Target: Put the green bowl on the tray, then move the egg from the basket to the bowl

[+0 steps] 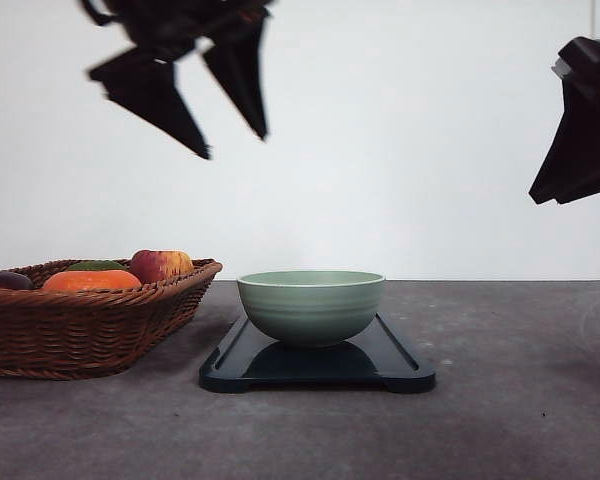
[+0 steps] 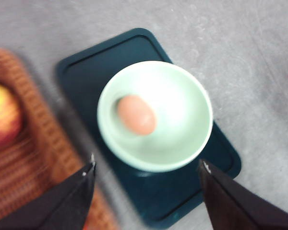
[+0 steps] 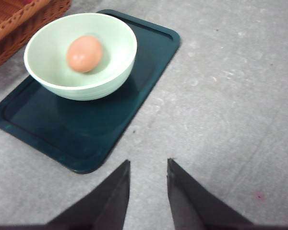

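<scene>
While the green bowl [image 1: 311, 305] sits on the tray [image 1: 400, 365] at the table's centre, we see the egg [image 3: 84, 53] lying inside it, a little off the middle. At nine o'clock from the tray stands the basket [image 1: 80, 325], holding an apple [image 1: 160, 265] and other produce. Our left gripper [image 1: 235, 143] hangs high above the bowl, jaws wide apart and empty. Our right gripper [image 3: 148, 165], raised at three o'clock, shows its jaws slightly parted, gripping nothing.
</scene>
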